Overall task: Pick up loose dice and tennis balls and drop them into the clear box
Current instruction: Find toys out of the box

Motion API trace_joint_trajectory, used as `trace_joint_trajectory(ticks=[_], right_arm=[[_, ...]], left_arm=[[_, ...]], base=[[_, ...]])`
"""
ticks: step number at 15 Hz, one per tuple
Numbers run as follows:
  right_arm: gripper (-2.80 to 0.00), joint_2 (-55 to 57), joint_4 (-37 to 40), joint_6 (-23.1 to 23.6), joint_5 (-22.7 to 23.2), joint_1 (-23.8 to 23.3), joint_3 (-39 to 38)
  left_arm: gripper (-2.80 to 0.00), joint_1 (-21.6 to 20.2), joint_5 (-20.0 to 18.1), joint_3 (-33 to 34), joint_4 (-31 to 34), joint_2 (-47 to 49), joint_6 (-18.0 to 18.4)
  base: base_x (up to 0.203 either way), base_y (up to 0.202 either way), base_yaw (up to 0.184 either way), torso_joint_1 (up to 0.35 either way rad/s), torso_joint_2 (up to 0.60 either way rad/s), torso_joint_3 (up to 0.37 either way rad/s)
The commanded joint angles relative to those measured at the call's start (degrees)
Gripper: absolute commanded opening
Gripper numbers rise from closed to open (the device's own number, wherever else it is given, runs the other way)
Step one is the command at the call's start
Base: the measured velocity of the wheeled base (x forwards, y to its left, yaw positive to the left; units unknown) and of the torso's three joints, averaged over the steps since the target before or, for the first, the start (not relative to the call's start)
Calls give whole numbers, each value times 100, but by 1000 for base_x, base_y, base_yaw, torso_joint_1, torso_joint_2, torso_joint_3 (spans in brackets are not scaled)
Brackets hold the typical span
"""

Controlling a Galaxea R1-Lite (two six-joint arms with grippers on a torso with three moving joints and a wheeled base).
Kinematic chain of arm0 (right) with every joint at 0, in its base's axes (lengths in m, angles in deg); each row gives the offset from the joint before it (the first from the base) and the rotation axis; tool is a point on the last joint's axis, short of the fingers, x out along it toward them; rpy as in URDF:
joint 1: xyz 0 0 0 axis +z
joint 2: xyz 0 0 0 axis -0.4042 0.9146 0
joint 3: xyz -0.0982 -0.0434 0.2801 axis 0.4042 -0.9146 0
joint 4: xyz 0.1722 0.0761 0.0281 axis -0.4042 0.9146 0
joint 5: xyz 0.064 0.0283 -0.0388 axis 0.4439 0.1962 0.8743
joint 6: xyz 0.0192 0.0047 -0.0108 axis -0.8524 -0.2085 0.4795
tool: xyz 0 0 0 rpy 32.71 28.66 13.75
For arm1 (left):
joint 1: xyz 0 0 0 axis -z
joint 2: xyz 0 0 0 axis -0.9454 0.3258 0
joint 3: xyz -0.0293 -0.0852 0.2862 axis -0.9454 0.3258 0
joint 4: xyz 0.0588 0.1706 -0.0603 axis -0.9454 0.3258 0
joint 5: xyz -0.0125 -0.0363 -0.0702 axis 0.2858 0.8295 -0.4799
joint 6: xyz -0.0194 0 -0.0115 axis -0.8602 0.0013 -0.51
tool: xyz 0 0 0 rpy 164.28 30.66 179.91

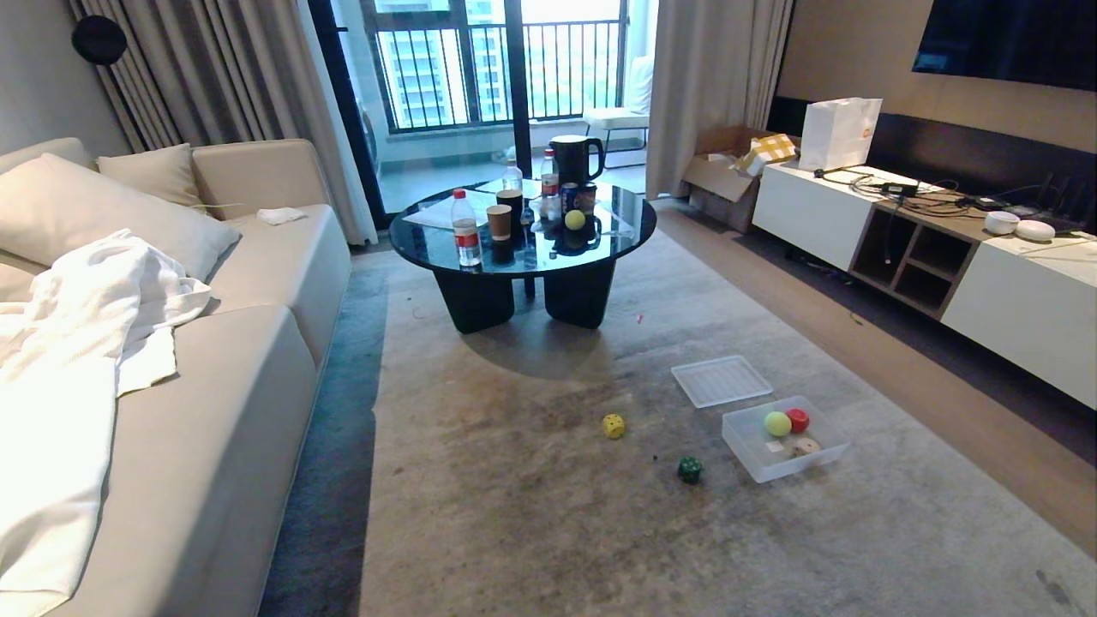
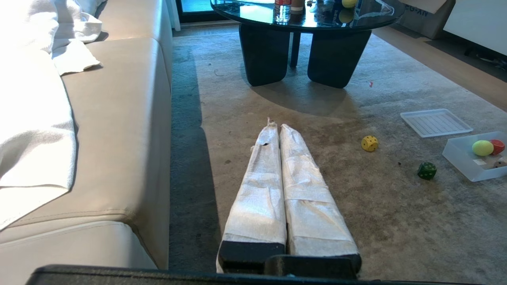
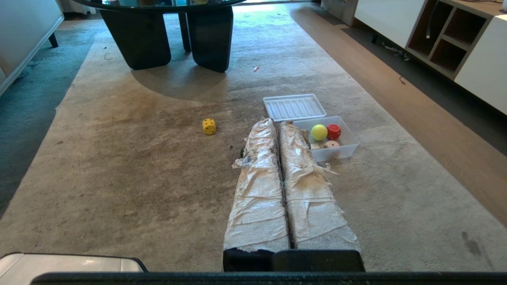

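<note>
A yellow die (image 1: 614, 426) (image 2: 369, 143) (image 3: 209, 126) and a dark green die (image 1: 689, 469) (image 2: 427, 170) lie loose on the carpet, left of the clear box (image 1: 739, 437) (image 2: 461, 158) (image 3: 336, 152). Inside the box are one tennis ball (image 1: 777, 423) (image 2: 482, 147) (image 3: 319, 132), a red rounded piece (image 1: 798, 419) and a beige die (image 1: 804, 446). Another tennis ball (image 1: 575, 219) (image 2: 349, 3) rests on the round table. My left gripper (image 2: 276, 126) and right gripper (image 3: 278, 122) hang shut and empty above the carpet, well short of the dice. Neither shows in the head view. The right fingers hide most of the green die.
The ribbed lid (image 1: 722, 380) (image 3: 294, 107) lies flat just behind the box. A dark glass coffee table (image 1: 446, 244) with bottles, a cup and a kettle stands further back. A beige sofa (image 1: 214, 386) with a white blanket lines the left, a white TV cabinet (image 1: 1011, 308) the right.
</note>
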Motion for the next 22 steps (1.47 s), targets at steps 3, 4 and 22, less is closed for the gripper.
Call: trace_joint_trajectory(ticks=[3,4,22], right_arm=[[-280,7,-1,13,0,5,-18],[-280,7,-1,13,0,5,-9],[-280,7,-1,9,0,5,-18]], left_arm=[[-280,-2,0,1,0,-2,-2],[-280,-2,0,1,0,1,-2],[-280,-2,0,1,0,6,-2]], base=[[0,0,0,0,0,0],[0,0,0,0,0,0],[151,0,1,2,2,1]])
